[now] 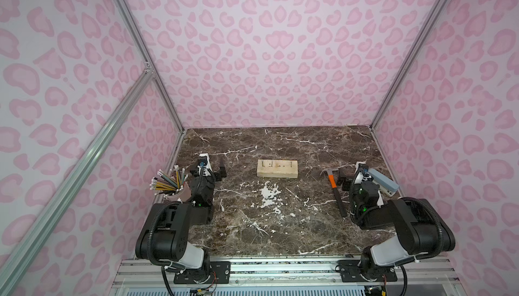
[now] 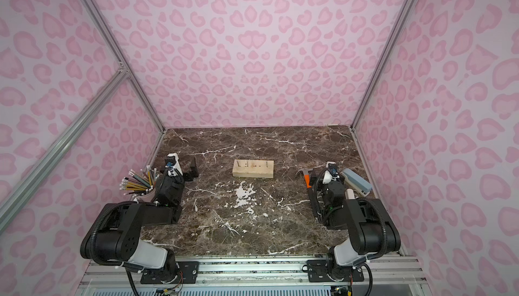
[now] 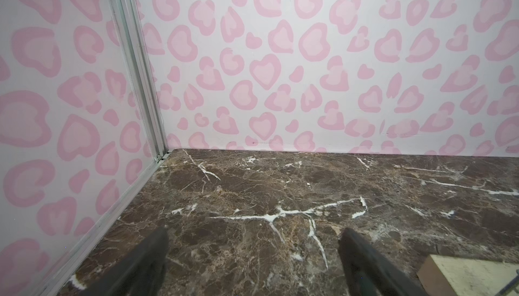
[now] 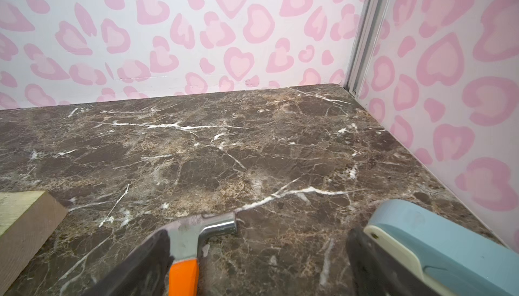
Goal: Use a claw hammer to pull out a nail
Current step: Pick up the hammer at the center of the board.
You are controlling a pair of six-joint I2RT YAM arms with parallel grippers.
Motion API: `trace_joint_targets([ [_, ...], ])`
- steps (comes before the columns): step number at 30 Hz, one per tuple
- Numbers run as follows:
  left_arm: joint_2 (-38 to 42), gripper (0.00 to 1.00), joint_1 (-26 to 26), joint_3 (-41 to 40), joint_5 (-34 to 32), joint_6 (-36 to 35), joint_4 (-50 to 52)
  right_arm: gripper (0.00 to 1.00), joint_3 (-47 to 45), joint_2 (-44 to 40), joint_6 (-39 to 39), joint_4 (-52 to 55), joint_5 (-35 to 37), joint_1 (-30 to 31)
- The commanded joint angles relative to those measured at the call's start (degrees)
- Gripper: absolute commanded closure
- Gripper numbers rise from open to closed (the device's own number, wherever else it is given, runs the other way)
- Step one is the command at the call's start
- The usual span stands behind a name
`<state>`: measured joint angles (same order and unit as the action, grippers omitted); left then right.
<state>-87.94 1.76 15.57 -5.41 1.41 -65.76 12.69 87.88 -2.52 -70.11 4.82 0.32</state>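
The claw hammer [image 1: 336, 192] lies flat on the worktop [image 1: 280, 224] just to the left of the right tool [image 4: 258, 234]. Its head points forward and its black shaft runs back alongside that arm. In the right wrist view the silver head sits at the tip of the tool's left finger [image 4: 146, 261]. The striking face pokes into the gap between the two fingers and the orange collar lies close against the finger's inner edge; whether they touch cannot be told. The right tool is released, spread wide and gripping nothing. Just beside its right finger lies a blue-grey stapler [image 4: 438, 249].

The left tool [image 3: 255, 234] is likewise spread wide and empty, with bare worktop between its fingers. To its right and a little ahead, between the two tools, rests a pale wood block [image 1: 277, 168] with nails [image 1: 292, 163] standing from its top face. The hammer is well apart from the block, over by the right tool. Back from the left tool and to its left stands a cup of pencils [image 1: 171, 188].

The worktop is dark brown marble with white veins. Walls [image 1: 280, 56] printed with pink heart-like spots close it in on three sides, joined at the corners by aluminium frame rails [image 3: 139, 70].
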Motion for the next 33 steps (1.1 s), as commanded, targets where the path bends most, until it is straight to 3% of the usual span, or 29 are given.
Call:
trace_joint_targets([
  [1,0.2,0.03,0.1,0.1,0.2,-0.5,-1.6,0.0,0.5,0.0,0.3,-1.9,0.3,0.1],
  [27,0.4,0.03,0.0,-0.1,0.5,-0.4,-2.2,0.0,0.8,-0.6,0.6,-2.5,0.9,0.3],
  [29,2.8,0.03,0.1,4.4,1.1,-1.0,8.3,0.0,7.2,-3.6,-0.3,12.2,4.6,0.8],
  [31,3.4,0.03,0.3,14.5,0.5,-0.6,25.4,0.0,17.0,-4.3,-3.0,28.7,5.2,0.2],
  [33,3.7,0.03,0.8,18.8,0.3,0.1,30.8,0.0,20.9,-4.5,-5.3,34.5,1.3,-1.2],
])
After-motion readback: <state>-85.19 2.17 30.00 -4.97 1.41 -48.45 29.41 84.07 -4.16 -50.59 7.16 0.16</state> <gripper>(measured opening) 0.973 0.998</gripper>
